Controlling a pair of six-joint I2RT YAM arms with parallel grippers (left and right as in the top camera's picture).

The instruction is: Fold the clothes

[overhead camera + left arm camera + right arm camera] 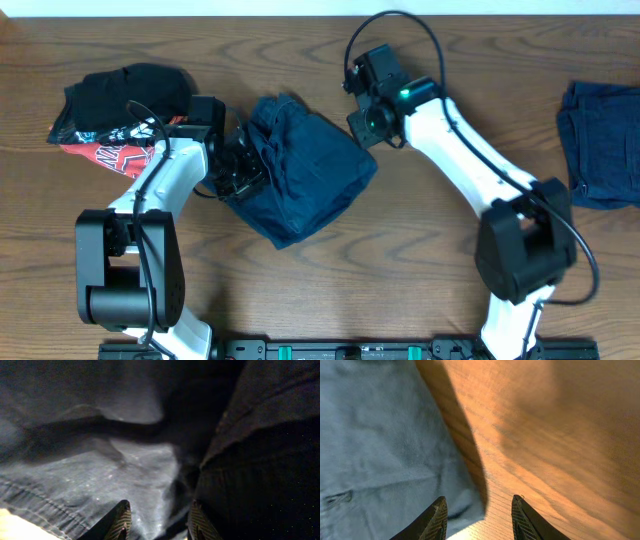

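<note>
**Navy garment (pixel 300 175) in a crumpled heap**

My left pincer (pixel 159 522) is spread, the cloth directly ahead of and between its fingers (pixel 121 522). My right pincer (pixel 480 517), likewise spread, straddles the garment's edge: one finger over cloth, the other over wooden counter (pixel 560 435).

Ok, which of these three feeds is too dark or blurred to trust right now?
Overhead: evenly lit and sharp; the blue garment and table read clearly. Left wrist: very dark, cloth fills the frame, right half nearly black, folds soft. Right wrist: warm light, a broad shadow across the wood beside the garment's edge, slightly blurred.
</note>
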